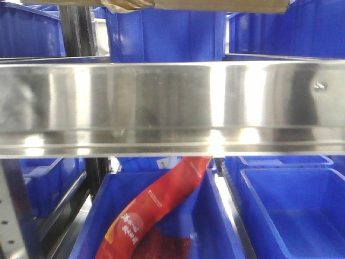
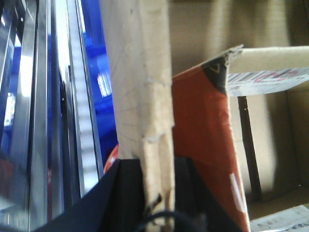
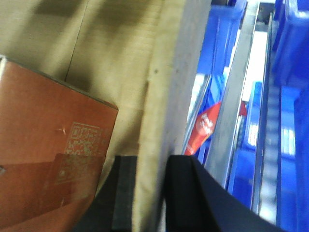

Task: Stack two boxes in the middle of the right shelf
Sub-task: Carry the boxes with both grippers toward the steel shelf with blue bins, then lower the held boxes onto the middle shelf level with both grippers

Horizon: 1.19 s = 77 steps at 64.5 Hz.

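Since it is plain corrugated card, the cardboard box (image 2: 137, 77) should be light and fairly stiff along its folds, yet easy to crease or tear at the rim. The orange-red carton (image 2: 203, 125) lying inside adds some weight, so I judge the side walls, taken deep rather than at the very lip, to be the safest holds. The left hand (image 2: 157, 166) is closed on one wall, a black finger on either face. The right hand (image 3: 149, 166) pinches another wall the same way, with the carton on its inner side. Beyond the outer finger of each hand run the steel shelf (image 1: 161, 102) and blue bins (image 1: 161, 32). The box seems held above the shelf's front edge, not yet set down.
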Motion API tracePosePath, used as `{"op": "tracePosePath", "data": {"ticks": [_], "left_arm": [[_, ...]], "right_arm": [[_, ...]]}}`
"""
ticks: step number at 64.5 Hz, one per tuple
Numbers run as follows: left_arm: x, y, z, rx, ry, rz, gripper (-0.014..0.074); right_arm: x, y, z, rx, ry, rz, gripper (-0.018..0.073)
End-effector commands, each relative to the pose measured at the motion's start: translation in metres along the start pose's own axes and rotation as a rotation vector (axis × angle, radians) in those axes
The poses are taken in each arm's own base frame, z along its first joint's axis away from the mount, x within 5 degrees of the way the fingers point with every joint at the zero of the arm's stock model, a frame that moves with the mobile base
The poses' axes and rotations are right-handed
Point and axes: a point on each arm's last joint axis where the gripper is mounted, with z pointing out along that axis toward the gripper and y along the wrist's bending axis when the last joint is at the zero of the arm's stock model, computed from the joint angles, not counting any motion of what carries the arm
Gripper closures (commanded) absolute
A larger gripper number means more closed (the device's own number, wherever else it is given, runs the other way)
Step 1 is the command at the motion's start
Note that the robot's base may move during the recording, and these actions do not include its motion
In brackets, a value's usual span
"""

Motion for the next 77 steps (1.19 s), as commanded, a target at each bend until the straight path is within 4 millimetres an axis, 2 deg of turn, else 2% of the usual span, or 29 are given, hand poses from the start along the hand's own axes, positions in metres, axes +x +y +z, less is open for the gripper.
{"op": "tracePosePath", "data": {"ticks": [1, 77], "left_arm": [[-0.0062, 0.0031, -0.0103, -0.016, -0.077, 0.002, 0.0708], [-0.0062, 0.0031, -0.0103, -0.016, -0.077, 0.002, 0.0708]], "right_arm": [[-0.0063, -0.0042, -0.0063, 0.038, -0.05, -0.026, 0.0712], [-0.0063, -0.0042, -0.0063, 0.038, -0.05, -0.026, 0.0712]]}}
